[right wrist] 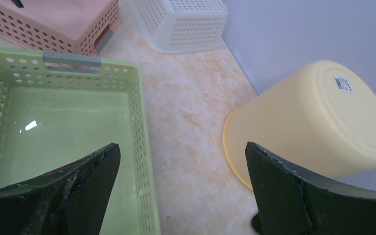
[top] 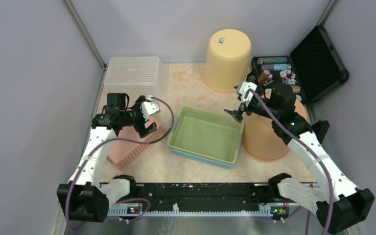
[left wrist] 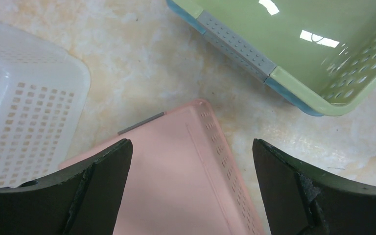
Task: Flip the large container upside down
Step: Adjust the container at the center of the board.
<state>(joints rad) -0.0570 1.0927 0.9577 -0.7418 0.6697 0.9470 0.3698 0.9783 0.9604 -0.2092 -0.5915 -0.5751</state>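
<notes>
The large container is a light green perforated basket with a blue base (top: 203, 137), standing upright and empty at the table's middle. It also shows in the left wrist view (left wrist: 323, 54) and the right wrist view (right wrist: 63, 122). My left gripper (top: 147, 128) (left wrist: 191, 147) is open and empty above an overturned pink basket (top: 127, 147) (left wrist: 176, 171), left of the green basket. My right gripper (top: 236, 115) (right wrist: 181, 147) is open and empty, hovering by the green basket's right rim near its far corner.
An overturned white basket (top: 133, 73) (left wrist: 24, 107) sits back left. An upside-down yellow bucket (top: 227, 58) (right wrist: 313, 117) stands at the back. An upside-down orange bucket (top: 264, 139) is under my right arm. An open black case (top: 318, 63) with small items lies back right.
</notes>
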